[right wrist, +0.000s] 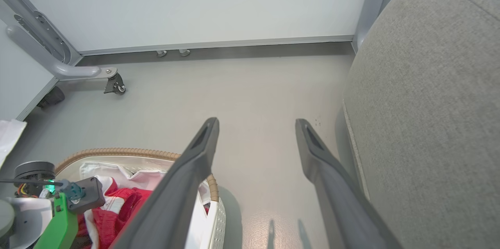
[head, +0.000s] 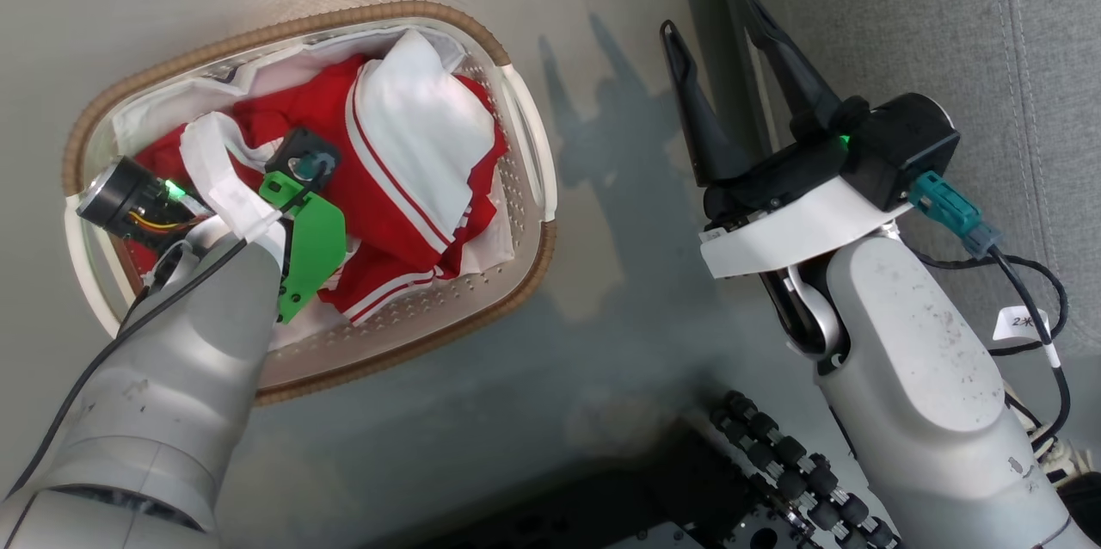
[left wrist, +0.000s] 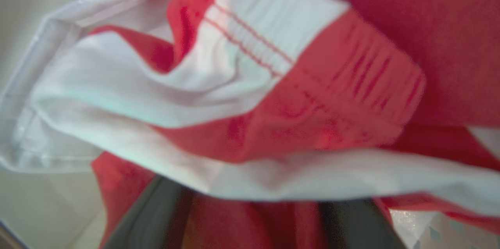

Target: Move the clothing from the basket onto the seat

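**Clothing heaped in the basket, left gripper sunk in it**

Clothing (head: 404, 188) lies crumpled inside the basket (head: 284, 28): bright red fabric with broad white panels, thin white stripes along the edges and a ribbed red hem. Up close in the left wrist view the folds are blurred, and a white fold crosses over the red. A white liner (head: 172, 106) shows around the heap, just inside the basket's rim.

The basket stands on a grey floor (head: 602, 291). The seat (head: 946, 33), light grey with a stitched seam, rises to the basket's right, apart from it with a strip of floor between. Beyond the basket are a pale wall (right wrist: 215, 3) and a grey frame on a caster (right wrist: 115, 84).

The left gripper (left wrist: 254, 217) is down in the basket, its fingers (left wrist: 156, 210) spread, red fabric between them and the tips hidden under the white fold; a white strip drapes over its wrist. The right gripper (head: 705, 9) hovers over the floor between basket and seat, fingers wide apart, holding nothing.
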